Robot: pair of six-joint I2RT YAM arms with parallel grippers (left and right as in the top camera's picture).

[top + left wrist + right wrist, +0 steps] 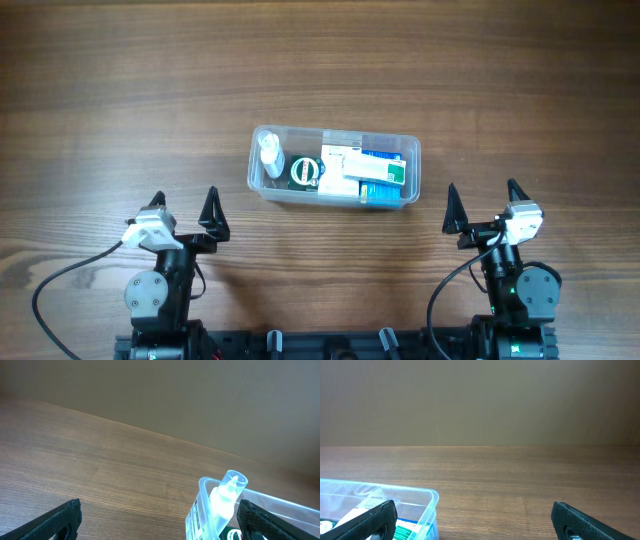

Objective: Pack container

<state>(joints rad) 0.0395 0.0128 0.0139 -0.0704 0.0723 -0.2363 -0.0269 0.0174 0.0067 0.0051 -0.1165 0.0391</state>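
Nearest, left fingers and right fingers stand spread wide, gripping nothing. Beyond, between them, the container sits on the surface, holding boxes and a bottle. The left wrist and overhead views show the bottle standing at its end wall

Overhead top-down; wrist cams low, share container.

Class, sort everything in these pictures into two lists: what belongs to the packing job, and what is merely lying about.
Belongs to the job: container; spray bottle, round green item and small boxes inside it; left gripper, right gripper, both open.

Just there: wooden table; black cables by the arm bases.
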